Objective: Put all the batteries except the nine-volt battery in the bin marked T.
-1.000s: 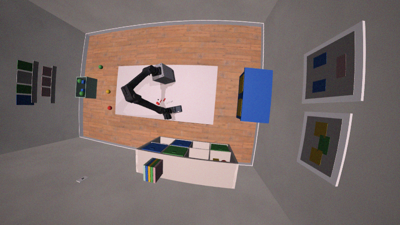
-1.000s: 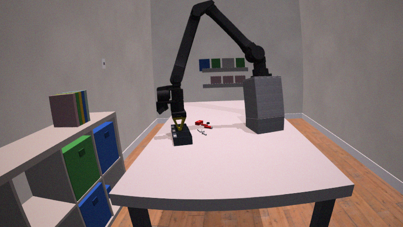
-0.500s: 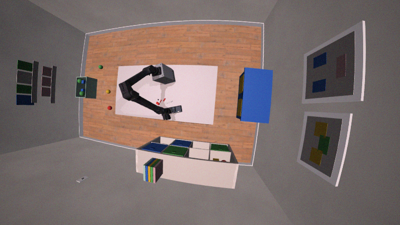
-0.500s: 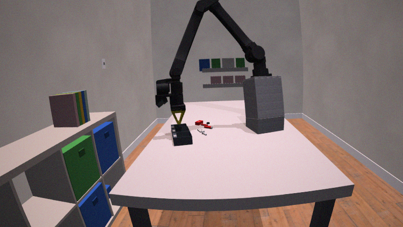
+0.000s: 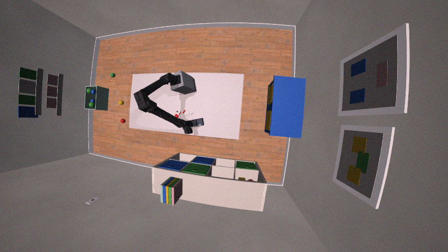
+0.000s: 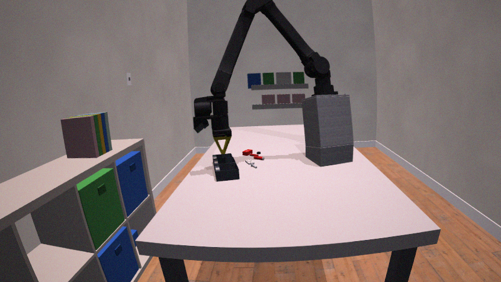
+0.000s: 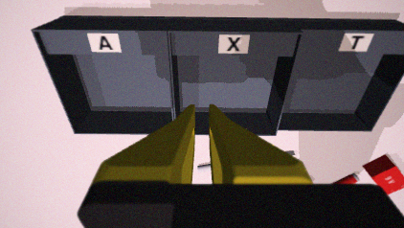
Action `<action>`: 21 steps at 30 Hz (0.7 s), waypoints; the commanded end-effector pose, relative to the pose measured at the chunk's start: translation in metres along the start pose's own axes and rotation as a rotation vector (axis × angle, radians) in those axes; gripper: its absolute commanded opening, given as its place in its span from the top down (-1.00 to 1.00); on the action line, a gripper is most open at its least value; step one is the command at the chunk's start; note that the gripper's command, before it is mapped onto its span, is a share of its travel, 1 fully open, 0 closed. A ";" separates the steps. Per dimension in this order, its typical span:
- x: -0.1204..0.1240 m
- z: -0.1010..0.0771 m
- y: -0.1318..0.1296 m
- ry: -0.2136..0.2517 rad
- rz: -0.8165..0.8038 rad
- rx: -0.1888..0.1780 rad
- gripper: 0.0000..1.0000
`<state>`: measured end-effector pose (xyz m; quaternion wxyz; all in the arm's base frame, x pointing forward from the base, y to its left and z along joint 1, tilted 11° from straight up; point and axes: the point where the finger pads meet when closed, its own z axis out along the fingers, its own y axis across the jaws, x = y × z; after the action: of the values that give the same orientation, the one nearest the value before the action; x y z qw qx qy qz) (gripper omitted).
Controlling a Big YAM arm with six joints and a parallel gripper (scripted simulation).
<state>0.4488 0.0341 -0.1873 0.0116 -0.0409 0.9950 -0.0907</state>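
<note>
A black row of three bins marked A [image 7: 125, 77], X [image 7: 225, 79] and T [image 7: 335, 79] stands on the white table [image 6: 291, 196]; it also shows in the exterior view [image 6: 225, 167]. All three bins look empty. My gripper [image 7: 202, 113] [image 6: 222, 151] has yellow fingers that are shut with a narrow gap and nothing between them. It hangs just above the near wall of bin X. A red block [image 6: 247, 151], a red cylindrical battery [image 6: 258, 157], a small black thing [image 6: 258, 152] and a small white-grey thing [image 6: 250, 163] lie on the table beside the bins. Two red things show at the wrist view's right edge [image 7: 383, 172].
The grey arm base [image 6: 327, 130] stands on the table to the right of the small things. A shelf unit [image 6: 70, 210] with green and blue drawers and a stack of books [image 6: 86, 134] stands left of the table.
</note>
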 end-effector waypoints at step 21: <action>-0.002 0.006 0.060 0.012 0.033 0.002 0.83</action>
<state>0.4434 0.0964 -0.2011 0.0097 -0.0386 0.9950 -0.0913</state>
